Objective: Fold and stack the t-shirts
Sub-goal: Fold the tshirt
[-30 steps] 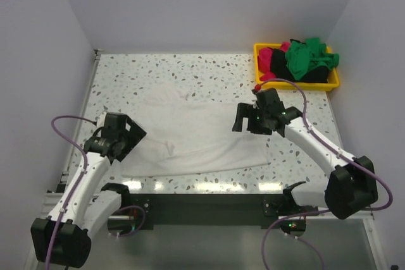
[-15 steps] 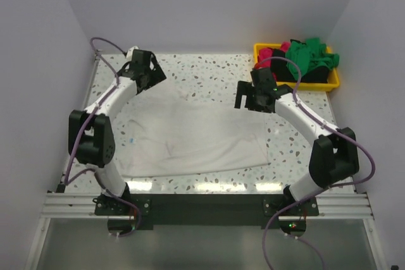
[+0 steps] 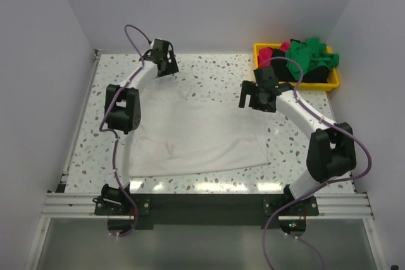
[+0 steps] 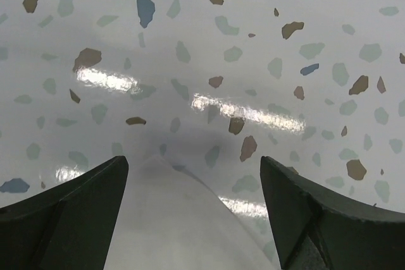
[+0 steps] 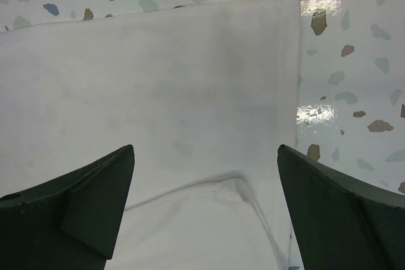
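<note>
- left gripper (image 4: 193, 165) — jaws wide apart, empty, hovering over a cloth tip at the white t-shirt's (image 3: 196, 134) far-left corner
- right gripper (image 5: 205, 153) — equally wide, empty, above its far-right edge
- white t-shirt partly folded, a layer lying over its near part
- green t-shirt (image 3: 310, 57), pink t-shirt (image 3: 264, 61) and black t-shirt (image 3: 316, 77) heaped in yellow bin (image 3: 334, 83); nothing stacked
- bare table (image 3: 209, 71) beyond both edges; bin crowds the right arm

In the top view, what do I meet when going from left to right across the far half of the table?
left gripper → right gripper → pink shirt → green shirt
</note>
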Motion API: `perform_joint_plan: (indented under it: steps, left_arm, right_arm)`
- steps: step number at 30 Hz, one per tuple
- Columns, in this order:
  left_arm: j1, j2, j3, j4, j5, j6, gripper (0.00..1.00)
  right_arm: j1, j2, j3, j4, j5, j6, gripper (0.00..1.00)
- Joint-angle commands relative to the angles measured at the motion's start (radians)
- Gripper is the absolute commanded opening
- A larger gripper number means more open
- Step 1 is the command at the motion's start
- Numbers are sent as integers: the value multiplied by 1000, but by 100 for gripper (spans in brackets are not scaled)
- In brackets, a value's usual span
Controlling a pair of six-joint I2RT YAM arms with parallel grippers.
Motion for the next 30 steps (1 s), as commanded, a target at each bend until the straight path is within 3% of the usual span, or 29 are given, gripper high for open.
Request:
perform_joint_plan:
  steps: [1,4,9,12,28,30]
  left_arm:
    - [-3,70,113,-21,-1,57,90]
    - [-3,100,131,-55,-4,52,84]
    - [-3,69,27,-27,-57,40,75]
    - [-3,70,9,-38,-67,37,73]
    - [-6,3,-136,-7,-44,84,2]
    - [-7,3,-125,-7,-38,95,0]
  right_arm:
    - [-7,-29,22,-2,39,-20,99]
    - [-12,-31,19,-1,43,-22,99]
    - [-18,-23,21,-1,41,-23,99]
    - [-18,-22,19,-1,38,-20,99]
    - [-31,-26,-1,7,56,-11,99]
    - [-31,-19,-1,12,67,-5,99]
